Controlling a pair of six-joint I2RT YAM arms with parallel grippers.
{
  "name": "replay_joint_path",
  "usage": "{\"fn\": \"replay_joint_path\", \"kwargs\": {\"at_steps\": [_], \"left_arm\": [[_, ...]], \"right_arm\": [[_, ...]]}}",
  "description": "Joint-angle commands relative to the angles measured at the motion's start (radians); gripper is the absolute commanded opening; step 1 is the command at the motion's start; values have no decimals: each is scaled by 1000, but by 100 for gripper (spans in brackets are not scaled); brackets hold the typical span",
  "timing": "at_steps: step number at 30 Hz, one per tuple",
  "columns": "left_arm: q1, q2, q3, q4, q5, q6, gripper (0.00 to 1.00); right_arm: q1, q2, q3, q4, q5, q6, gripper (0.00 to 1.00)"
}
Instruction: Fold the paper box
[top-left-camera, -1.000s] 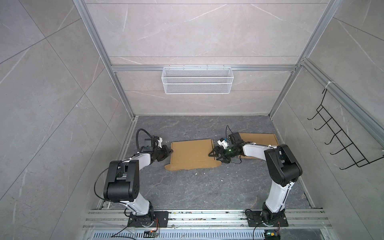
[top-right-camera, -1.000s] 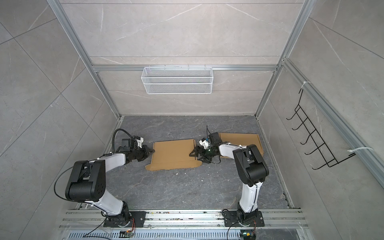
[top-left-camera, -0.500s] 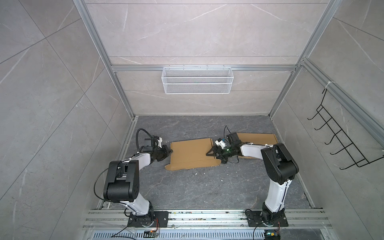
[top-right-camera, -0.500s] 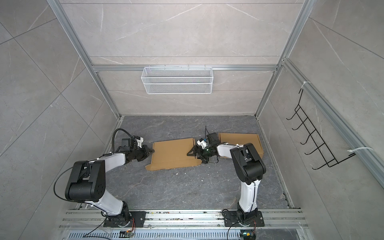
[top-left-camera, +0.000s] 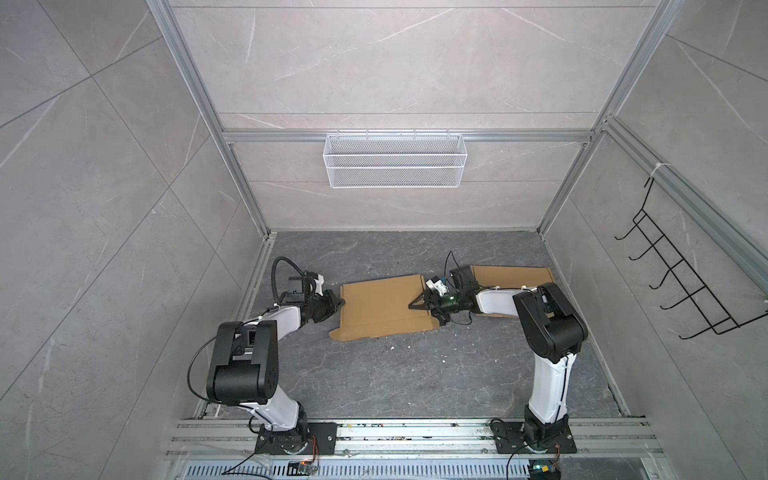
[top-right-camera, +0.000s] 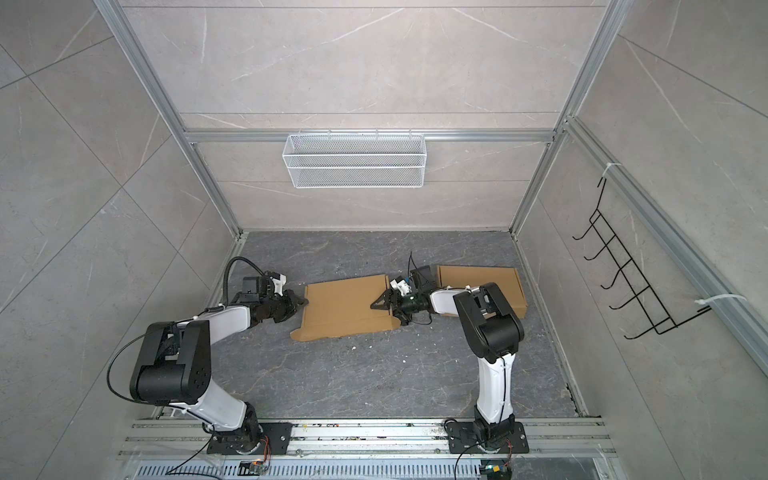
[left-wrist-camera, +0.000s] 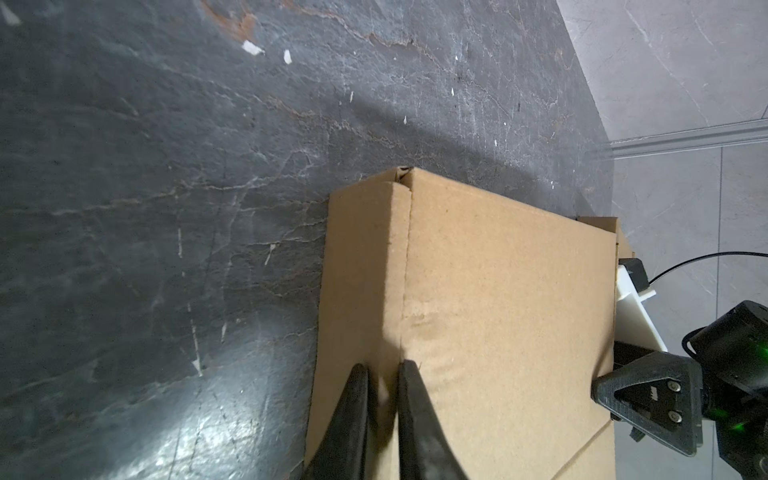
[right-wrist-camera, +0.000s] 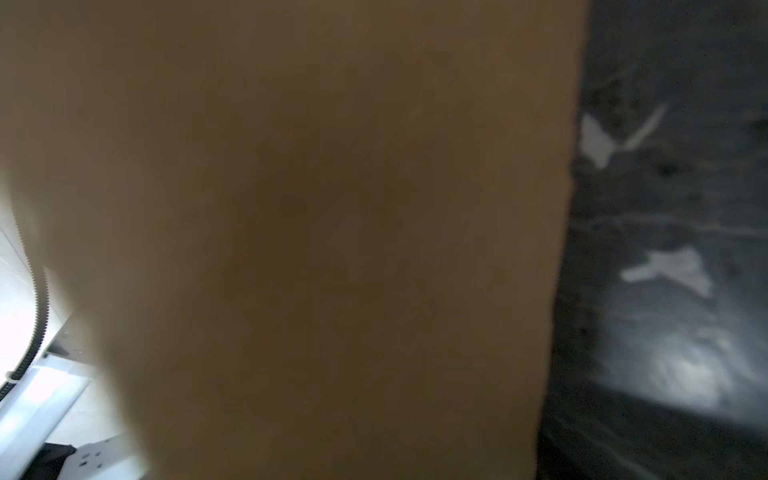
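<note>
Across both top views the cardboard box (top-left-camera: 378, 307) lies flat near the middle of the desk (top-left-camera: 415, 374). The left hand (top-left-camera: 337, 302) is at its left edge and the right hand (top-left-camera: 426, 316) at its right edge, and the job looks well along: the side walls are up and the lid is over them, with the front flap still to tuck in. A second box (top-left-camera: 515, 277) lies just behind the right arm, close enough to foul a backward swing, and the left arm works near the side rail (top-left-camera: 262, 257). The bare desk in front of the box offers the widest room. From the left wrist, the left hand (left-wrist-camera: 382, 368) is nearly closed, pinching the box's left edge, where the lid meets the upright side wall. One finger (left-wrist-camera: 648, 399) of the right hand rests over the far edge. From the right wrist, the blurred cardboard box (right-wrist-camera: 311, 228) fills most of the frame and the hand itself is unseen. The top views show its jaws spread astride the edge, apparently not yet clamped. Next, probably, the right hand must close there, then the front flap must be tucked in without tearing the corners.
</note>
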Motion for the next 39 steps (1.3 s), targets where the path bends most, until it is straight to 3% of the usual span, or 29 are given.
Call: {"fn": "replay_joint_path", "kwargs": {"at_steps": [1,6,14,17,24,26,30,35,39], "left_arm": [[9,27,-36,-91,-67,-14,23],[8,-14,-25,8,43,-77,41],[-2,-325,30,-151,-57,66,51],[-70,-437,73,-242,-144,228,55],[-383,-540,155,-434,-410,744,60],[-449,-560,154,-454,-431,859,63],[-527,-576,175,-501,-412,995,66],[-655,-550,189,-564,-497,1154,75],[-693,-527,159,-534,-565,1251,84]], "right_arm": [[11,21,-15,114,-29,100,75],[10,24,-30,178,-43,171,66],[9,-29,-61,188,-45,276,62],[10,-41,-72,205,-55,367,59],[10,-95,-102,251,-61,543,59],[9,-108,-124,279,-53,601,60],[9,-123,-150,321,-60,683,59],[9,-153,-144,304,-67,713,60],[10,-172,-136,281,-78,725,59]]}}
